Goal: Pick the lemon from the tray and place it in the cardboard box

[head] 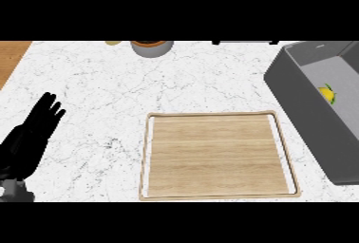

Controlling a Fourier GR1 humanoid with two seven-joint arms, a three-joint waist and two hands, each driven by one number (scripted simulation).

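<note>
Lemon (326,93) lies inside the grey box (303,111) at the right of the view, on the box's floor, close to its left inner wall. It's yellow w/ a bit of green at one edge. Box sits on the white marbled tabletop (91,76), long side running from upper right down to lower right; its right part is cut off by the view's edge.

Wooden tray (210,156) is in the lower middle, squarish, pale rim all round, flat on the tabletop. It's just left of the box w/ a strip of tabletop between them, not touching. Lemon is apart from the tray, on the other side of the box's wall.

Left hand (36,124) shows at the left edge: black, fingers straight, close together & pointing up, holding nothing. It's well apart from tray & box.

At the top edge there's a grey pot (151,47) w/ a brown top, partly cut off, well apart from tray & box. Top left corner shows a brown wood surface (13,54) beside the tabletop
</note>
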